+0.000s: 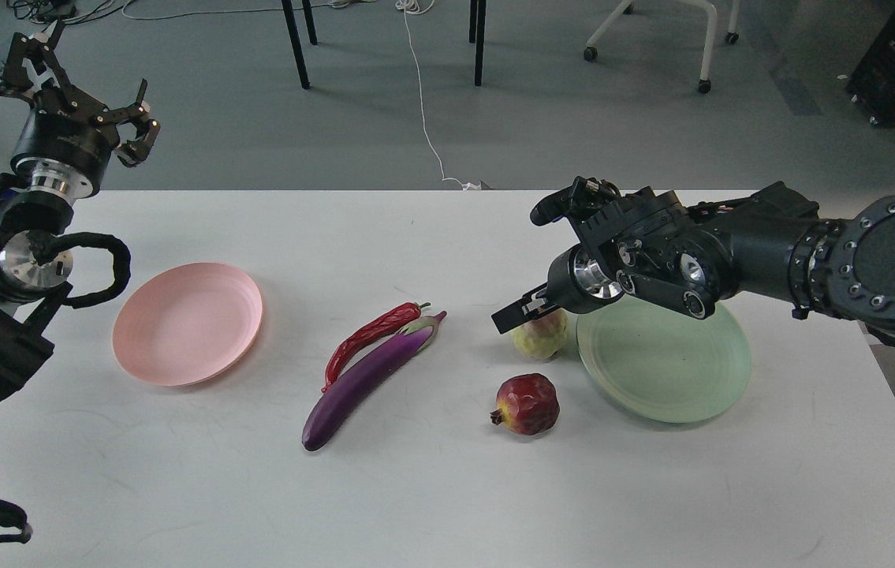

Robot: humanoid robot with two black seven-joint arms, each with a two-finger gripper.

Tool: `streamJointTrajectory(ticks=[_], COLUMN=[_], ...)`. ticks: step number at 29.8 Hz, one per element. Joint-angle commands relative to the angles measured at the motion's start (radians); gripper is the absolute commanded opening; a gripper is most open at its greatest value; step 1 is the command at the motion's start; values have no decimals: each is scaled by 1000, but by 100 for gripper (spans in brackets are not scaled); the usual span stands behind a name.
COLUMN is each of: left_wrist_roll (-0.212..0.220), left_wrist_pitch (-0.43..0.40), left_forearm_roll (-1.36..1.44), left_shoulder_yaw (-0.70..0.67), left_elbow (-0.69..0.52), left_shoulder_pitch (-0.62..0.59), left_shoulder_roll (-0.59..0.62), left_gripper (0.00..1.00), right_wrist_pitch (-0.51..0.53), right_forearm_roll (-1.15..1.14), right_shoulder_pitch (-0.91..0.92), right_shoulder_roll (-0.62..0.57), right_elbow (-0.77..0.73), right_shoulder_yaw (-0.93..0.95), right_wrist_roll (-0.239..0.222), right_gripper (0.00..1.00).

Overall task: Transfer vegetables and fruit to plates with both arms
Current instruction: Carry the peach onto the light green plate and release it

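Observation:
The purple eggplant [364, 380] and the red chili pepper [368, 335] lie side by side at the table's middle. The dark red pomegranate [527, 404] lies to their right. The yellow-green fruit [539, 338] sits against the left rim of the pale green plate [664, 371]. My right gripper [522, 309] is down on top of this fruit and hides its upper part; its fingers cannot be told apart. The pink plate [187, 323] is empty at the left. My left gripper [76, 87] is open and empty, raised beyond the table's far left corner.
The white table [431, 489] has bare surface along the front. My right forearm [770, 244] hangs over the far rim of the green plate. Chair legs and a white cable are on the floor behind the table.

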Motion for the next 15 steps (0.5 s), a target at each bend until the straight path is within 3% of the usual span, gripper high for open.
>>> streamJointTrajectory(ticks=[1,11,15], left_wrist_roll=[0,0,2], left_wrist_pitch=[0,-2,-2], left_forearm_roll=[0,0,0], left_shoulder_yaw=[0,1,3], left_elbow=[0,-1,-1], left_shoulder_pitch=[0,-1,0], left_shoulder_roll=[0,5,5], left_gripper=[98,98,98], right_wrist_pitch=[8,8,5], right_forearm_roll=[6,-142,-172], right_shoulder_pitch=[37,89,55], right_shoulder_roll=[-31,-340,-446], right_elbow=[15,182,228], right_shoulder_yaw=[42,-4,-1], right_wrist_roll=[3,0,0], right_gripper=[38,40,46])
